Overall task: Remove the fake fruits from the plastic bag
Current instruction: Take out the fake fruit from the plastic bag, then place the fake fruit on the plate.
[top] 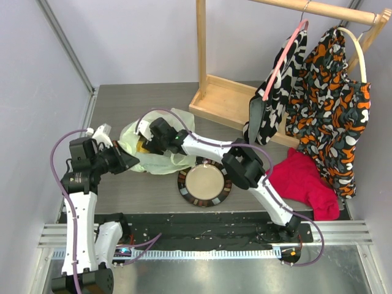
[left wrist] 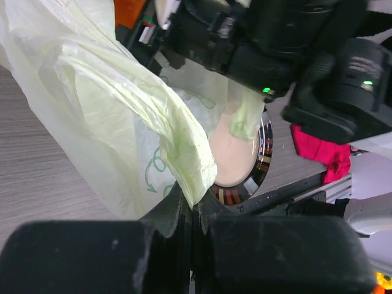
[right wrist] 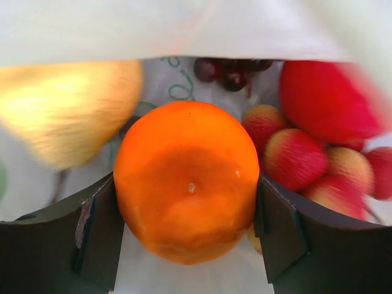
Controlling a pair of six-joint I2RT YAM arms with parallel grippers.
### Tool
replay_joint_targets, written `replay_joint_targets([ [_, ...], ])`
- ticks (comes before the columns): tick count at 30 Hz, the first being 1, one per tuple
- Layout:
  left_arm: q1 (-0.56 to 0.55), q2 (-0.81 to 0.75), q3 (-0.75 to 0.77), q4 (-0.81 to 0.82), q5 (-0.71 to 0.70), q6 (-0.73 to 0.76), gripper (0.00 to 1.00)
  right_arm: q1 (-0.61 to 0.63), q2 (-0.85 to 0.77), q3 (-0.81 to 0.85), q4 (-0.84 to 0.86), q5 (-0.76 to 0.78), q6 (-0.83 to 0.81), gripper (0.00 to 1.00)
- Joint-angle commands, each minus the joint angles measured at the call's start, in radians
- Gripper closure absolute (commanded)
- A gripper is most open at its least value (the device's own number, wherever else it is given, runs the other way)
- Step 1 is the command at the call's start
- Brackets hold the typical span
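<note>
The pale green plastic bag [top: 160, 160] lies left of centre on the table. My left gripper [top: 127, 164] is shut on a fold of the bag's edge [left wrist: 195, 184] and holds it up. My right gripper [top: 147, 136] is reached inside the bag's mouth. In the right wrist view its jaws press both sides of the orange [right wrist: 187, 177], so the gripper [right wrist: 187, 205] is shut on it. Around it lie a yellow pear [right wrist: 67, 107], a red apple [right wrist: 331, 101], small red berries [right wrist: 294, 156] and dark grapes [right wrist: 229, 70], under the bag's film [right wrist: 184, 24].
A round dark-rimmed plate [top: 205, 182] sits just right of the bag, also seen in the left wrist view [left wrist: 236, 159]. A red cloth [top: 303, 180] lies at the right. A wooden rack [top: 220, 101] with hanging patterned clothes [top: 331, 104] stands at the back right.
</note>
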Motion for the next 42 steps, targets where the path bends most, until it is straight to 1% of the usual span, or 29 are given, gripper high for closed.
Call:
replay_joint_targets([
  [1, -0.007, -0.018, -0.021, 0.103, 0.021, -0.045, 0.99, 0.001, -0.251, 0.004, 0.004, -0.056, -0.017, 0.81],
  [4, -0.007, -0.014, -0.029, 0.140, 0.009, -0.062, 0.98, 0.001, -0.363, -0.009, -0.036, -0.094, 0.006, 0.82],
  [6, -0.007, -0.012, -0.035, 0.166, 0.007, -0.063, 0.98, 0.001, -0.425, -0.022, -0.074, -0.152, 0.025, 0.82],
  [7, -0.007, -0.009, -0.035, 0.174, 0.001, -0.063, 0.98, 0.001, -0.487, -0.044, -0.086, -0.164, 0.029, 0.82],
  [9, -0.007, -0.006, -0.033, 0.189, -0.014, -0.063, 0.99, -0.001, -0.551, -0.077, -0.128, -0.190, 0.029, 0.82],
  [10, -0.007, -0.005, -0.033, 0.198, -0.016, -0.065, 0.99, -0.001, -0.621, -0.118, -0.158, -0.213, 0.026, 0.82],
  [12, -0.007, 0.000, -0.030, 0.212, -0.019, -0.065, 0.98, 0.001, -0.698, -0.178, -0.192, -0.246, -0.009, 0.82],
  [13, -0.007, 0.004, -0.029, 0.217, -0.019, -0.063, 0.99, -0.001, -0.739, -0.251, -0.229, -0.284, -0.024, 0.82],
  [14, -0.007, 0.011, -0.021, 0.224, -0.020, -0.065, 0.98, -0.001, -0.825, -0.294, -0.249, -0.305, -0.045, 0.82],
  [15, -0.007, 0.015, -0.017, 0.229, -0.020, -0.063, 0.98, 0.001, -0.866, -0.337, -0.275, -0.325, -0.097, 0.82],
  [16, -0.007, 0.020, -0.014, 0.235, -0.022, -0.063, 0.99, 0.001, -0.903, -0.429, -0.336, -0.365, -0.136, 0.81],
  [17, -0.007, 0.027, -0.009, 0.247, -0.025, -0.063, 0.98, 0.001, -0.987, -0.477, -0.361, -0.365, -0.159, 0.81],
  [18, -0.007, 0.032, 0.002, 0.255, -0.029, -0.062, 0.98, 0.001, -1.021, -0.526, -0.379, -0.356, -0.187, 0.81],
  [19, -0.007, 0.034, 0.006, 0.263, -0.032, -0.060, 0.99, 0.001, -1.061, -0.616, -0.407, -0.343, -0.191, 0.81],
  [21, -0.006, 0.046, 0.020, 0.278, -0.046, -0.059, 0.99, 0.001, -1.141, -0.698, -0.421, -0.297, -0.198, 0.80],
  [22, -0.007, 0.047, 0.023, 0.284, -0.046, -0.059, 0.98, -0.001, -1.158, -0.765, -0.419, -0.280, -0.196, 0.80],
  [23, -0.006, 0.051, 0.026, 0.286, -0.046, -0.059, 0.98, 0.001, -1.181, -0.799, -0.404, -0.229, -0.187, 0.80],
  [25, -0.006, 0.060, 0.034, 0.289, -0.046, -0.060, 0.99, 0.001, -1.180, -0.876, -0.364, -0.174, -0.164, 0.80],
  [26, -0.006, 0.061, 0.039, 0.286, -0.046, -0.060, 0.99, 0.001, -1.175, -0.902, -0.347, -0.119, -0.162, 0.80],
  [27, -0.006, 0.063, 0.042, 0.283, -0.045, -0.059, 0.99, 0.001, -1.155, -0.926, -0.326, -0.065, -0.162, 0.80],
  [29, -0.006, 0.069, 0.049, 0.272, -0.043, -0.054, 0.98, -0.005, -1.116, -0.985, -0.255, -0.011, -0.176, 0.80],
  [30, -0.006, 0.070, 0.051, 0.270, -0.043, -0.052, 0.98, -0.009, -1.067, -1.006, -0.235, 0.027, -0.187, 0.80],
  [31, -0.006, 0.074, 0.054, 0.261, -0.042, -0.048, 0.98, -0.018, -1.043, -1.016, -0.173, 0.044, -0.190, 0.80],
  [34, -0.006, 0.078, 0.055, 0.246, -0.040, -0.039, 0.98, -0.053, -0.958, -1.022, -0.069, 0.064, -0.198, 0.80],
  [36, -0.006, 0.075, 0.054, 0.238, -0.040, -0.036, 0.98, -0.067, -0.916, -1.019, -0.007, 0.067, -0.219, 0.77],
  [40, -0.004, 0.071, 0.046, 0.226, -0.042, -0.029, 0.98, -0.084, -0.800, -0.985, 0.041, 0.081, -0.225, 0.77],
  [41, -0.004, 0.070, 0.046, 0.223, -0.043, -0.026, 0.98, -0.090, -0.786, -0.973, 0.042, 0.079, -0.216, 0.75],
  [42, -0.003, 0.067, 0.046, 0.218, -0.045, -0.025, 0.98, -0.097, -0.776, -0.953, 0.039, 0.072, -0.204, 0.66],
])
